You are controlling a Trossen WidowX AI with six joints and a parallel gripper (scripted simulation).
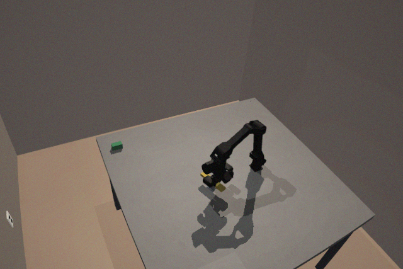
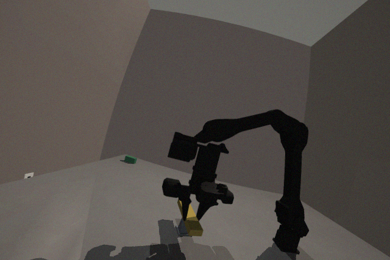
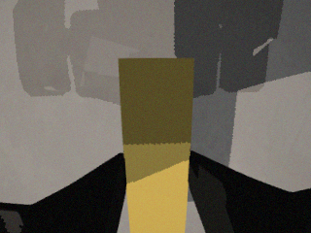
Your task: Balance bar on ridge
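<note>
The yellow bar [image 1: 221, 188] [image 2: 194, 228] [image 3: 156, 102] is held above the table, with one end toward the exterior camera. My gripper [image 2: 191, 218] [image 3: 155, 159] is shut on the bar, one finger on each long side. The blue-grey ridge [image 2: 182, 229] shows only in part below the bar in the exterior view. The rest of it is hidden behind the bar, and in the wrist view the bar covers it. The frames do not show clearly whether the bar touches the ridge or is exactly level.
A green block [image 1: 116, 145] [image 2: 130, 159] lies on the grey table [image 1: 169, 148] [image 2: 125, 194] near its far left corner, well away from the arm. The arm's base stands right of the bar. Dark arm shadows fall across the table around the ridge.
</note>
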